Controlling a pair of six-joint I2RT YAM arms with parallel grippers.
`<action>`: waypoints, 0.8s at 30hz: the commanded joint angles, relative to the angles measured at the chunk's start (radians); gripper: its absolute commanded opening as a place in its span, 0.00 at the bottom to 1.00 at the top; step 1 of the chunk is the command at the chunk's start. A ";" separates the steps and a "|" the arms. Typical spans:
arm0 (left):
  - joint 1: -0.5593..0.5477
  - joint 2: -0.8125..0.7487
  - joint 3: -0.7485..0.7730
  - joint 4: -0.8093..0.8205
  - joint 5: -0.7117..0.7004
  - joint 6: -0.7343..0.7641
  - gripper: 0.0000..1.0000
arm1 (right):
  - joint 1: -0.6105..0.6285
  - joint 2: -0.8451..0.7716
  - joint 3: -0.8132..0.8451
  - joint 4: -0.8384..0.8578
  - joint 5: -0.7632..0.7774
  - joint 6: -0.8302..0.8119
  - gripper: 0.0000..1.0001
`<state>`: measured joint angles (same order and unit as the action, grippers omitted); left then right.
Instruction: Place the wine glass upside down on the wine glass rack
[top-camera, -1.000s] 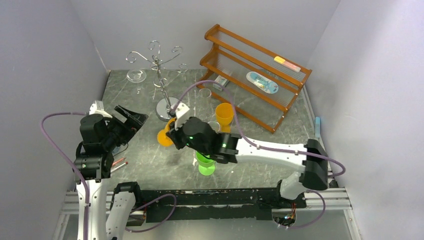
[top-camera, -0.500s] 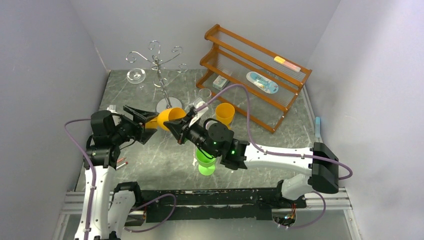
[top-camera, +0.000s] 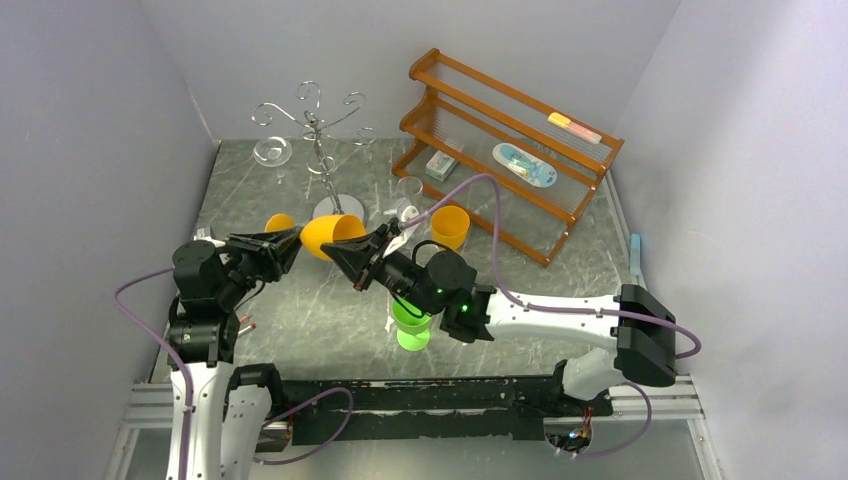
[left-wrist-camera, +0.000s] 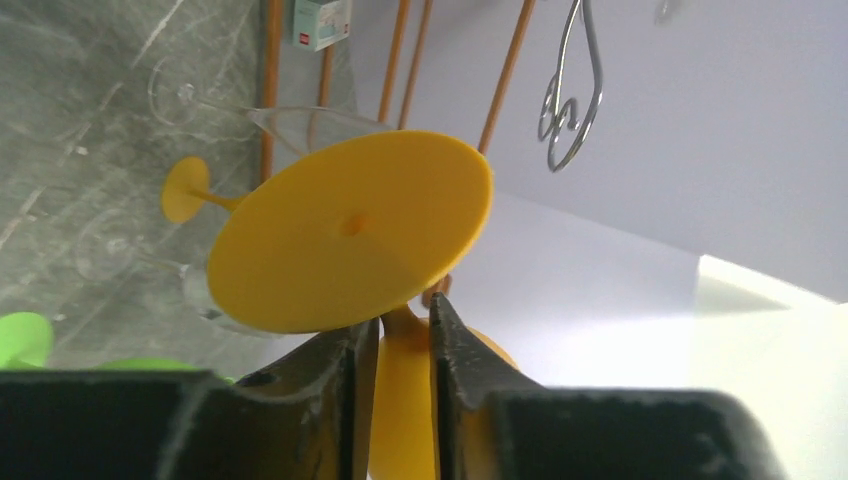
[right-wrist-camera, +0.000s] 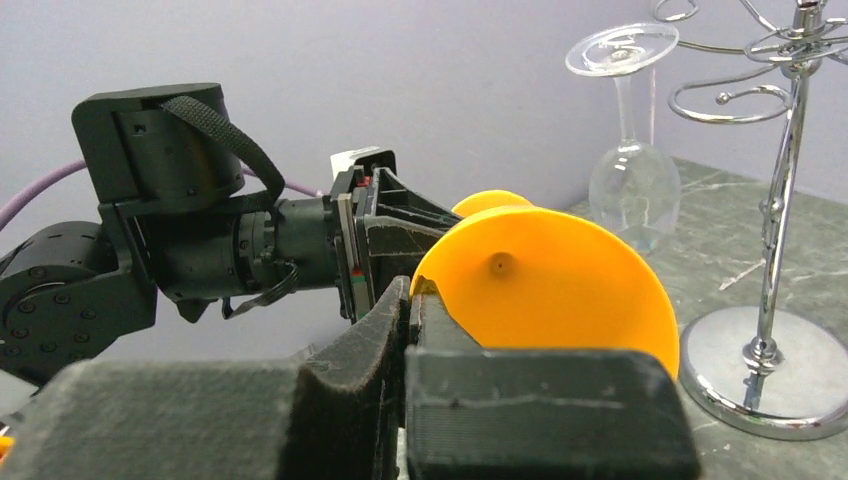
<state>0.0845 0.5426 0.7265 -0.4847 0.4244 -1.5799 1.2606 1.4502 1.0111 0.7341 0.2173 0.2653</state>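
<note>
An orange wine glass (top-camera: 333, 235) hangs on its side above the table between my two grippers, its foot (top-camera: 280, 222) pointing left. My left gripper (top-camera: 290, 241) is shut on its stem (left-wrist-camera: 400, 345), just under the round foot (left-wrist-camera: 350, 230). My right gripper (top-camera: 352, 262) is shut on the rim of the bowl (right-wrist-camera: 545, 290), fingertips pinched at its edge (right-wrist-camera: 412, 290). The wine glass rack (top-camera: 318, 140), a silver wire stand with scroll arms and a mirrored base (right-wrist-camera: 765, 370), rises just behind the glass.
A clear glass (top-camera: 272, 152) hangs upside down on the rack's left arm. A green glass (top-camera: 410, 325), a second orange glass (top-camera: 449, 228) and a clear glass (top-camera: 408, 190) stand on the table. The brown wooden shelf (top-camera: 510, 150) fills the back right.
My left arm swung in toward the centre and its jaws went from wide open to shut on the stem. My right arm lifted the orange glass and turned it on its side.
</note>
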 joint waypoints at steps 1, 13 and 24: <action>0.004 0.006 -0.044 0.093 -0.017 -0.093 0.20 | 0.000 0.007 -0.028 0.087 -0.061 0.010 0.00; 0.004 0.026 -0.006 0.084 -0.049 0.032 0.05 | -0.001 -0.015 -0.051 0.023 -0.079 0.065 0.04; 0.004 -0.033 -0.046 0.119 -0.102 0.266 0.05 | -0.009 -0.126 -0.081 -0.176 -0.026 0.158 0.56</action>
<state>0.0856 0.5354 0.6838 -0.4023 0.3653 -1.4612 1.2568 1.3895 0.9573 0.6220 0.1688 0.3740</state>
